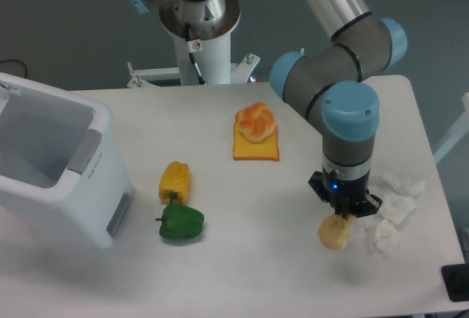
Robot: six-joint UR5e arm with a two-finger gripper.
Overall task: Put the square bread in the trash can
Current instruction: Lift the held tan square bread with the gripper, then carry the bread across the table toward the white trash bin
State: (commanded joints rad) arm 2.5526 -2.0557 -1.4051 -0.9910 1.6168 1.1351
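Note:
The square bread point(333, 234) is a pale yellowish-tan lumpy piece at the front right of the table. My gripper point(343, 217) points straight down and is shut on the bread's top, which hangs from the fingers well clear of the table top. The trash can point(55, 186) is a large white boxy bin with a grey panel, standing open and tilted at the far left of the table, well away from the gripper.
A round orange glazed bun point(255, 121) sits on an orange toast slice point(256, 149) at the table's middle. A yellow pepper point(175, 181) and a green pepper point(180, 223) lie between gripper and bin. Crumpled white paper pieces point(396, 208) lie right of the gripper.

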